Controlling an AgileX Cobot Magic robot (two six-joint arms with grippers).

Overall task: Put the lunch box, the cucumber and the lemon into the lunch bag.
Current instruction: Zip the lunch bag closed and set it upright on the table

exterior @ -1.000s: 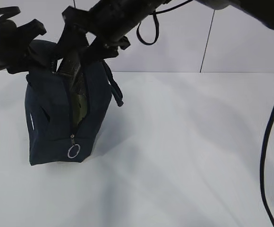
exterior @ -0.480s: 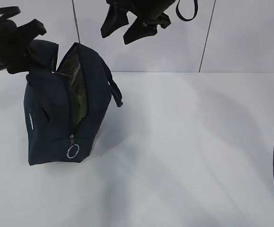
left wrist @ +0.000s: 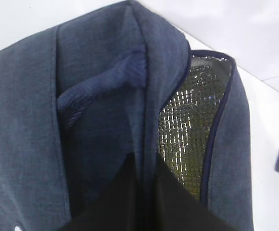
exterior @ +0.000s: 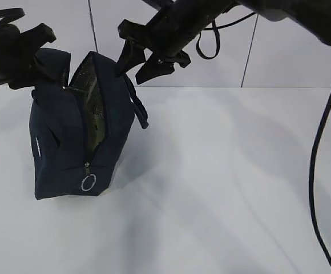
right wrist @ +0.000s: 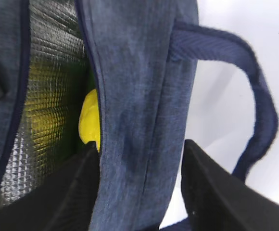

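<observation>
On your far left, the left gripper (exterior: 37,60) has its fingers closed on the near wall and rim of the lunch bag (exterior: 60,148), pinching the fabric so the mouth stands apart; its wrist view shows the dark cloth running down between the fingers and the silvery lining (left wrist: 187,125) open beside them. The bag stands upright on the white surface (exterior: 222,188), zipper undone down its near end, the ring pull (exterior: 89,182) hanging low.

Moving right, the right gripper (exterior: 136,60) hangs above and just right of the bag's mouth, fingers spread and empty. In its wrist view those fingers straddle the bag's right wall: one finger (right wrist: 53,192) lies on the lining side, the other out by the loop handle (right wrist: 255,101).

The lemon (right wrist: 89,120) is inside the bag, lying against the lining just beyond the inner finger. You cannot see the lunch box or the cucumber in any view (judging from the bare surface, they are probably inside already, but the pictures do not confirm that).

What the next move turns on: the lemon lies below and to the left of the right fingers, while the wall stands between them, so close the right fingers on the wall to grip it. The left arm is the nearer one and is holding the bag.
</observation>
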